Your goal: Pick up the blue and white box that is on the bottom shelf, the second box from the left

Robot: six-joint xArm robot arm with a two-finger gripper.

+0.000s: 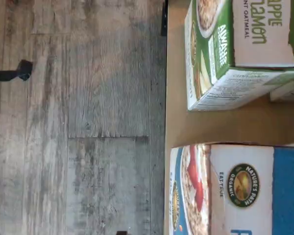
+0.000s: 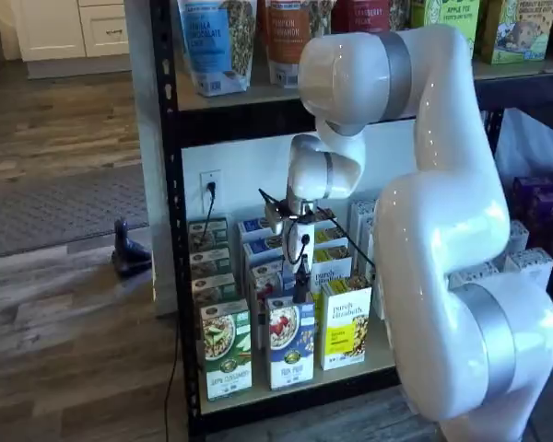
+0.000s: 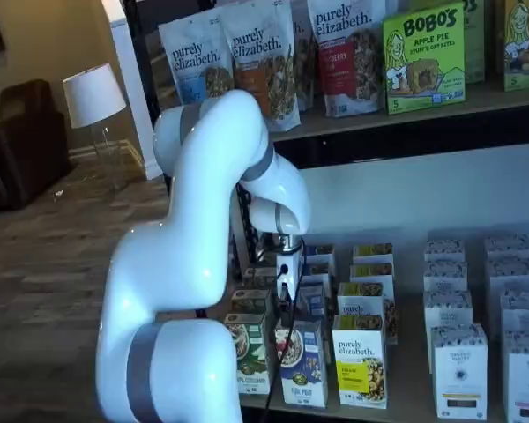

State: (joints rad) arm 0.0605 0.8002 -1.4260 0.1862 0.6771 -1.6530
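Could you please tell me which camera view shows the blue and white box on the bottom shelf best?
A shelf view shows the blue and white box best: whole front, unobstructed, between its green and yellow neighbours. The other shelf view shows it smaller, from an angle. The wrist view catches only its upper part, cropped.

Along the front of the bottom shelf (image 2: 295,391) stand three cartons in a shelf view: one green-and-white carton (image 2: 226,350), one blue and white box (image 2: 290,342) and one yellow carton (image 2: 346,334). The wrist view shows at least three cartons. One white robot arm (image 2: 442,212) reaches in, and one lamp (image 3: 93,95) stands in a shelf view.
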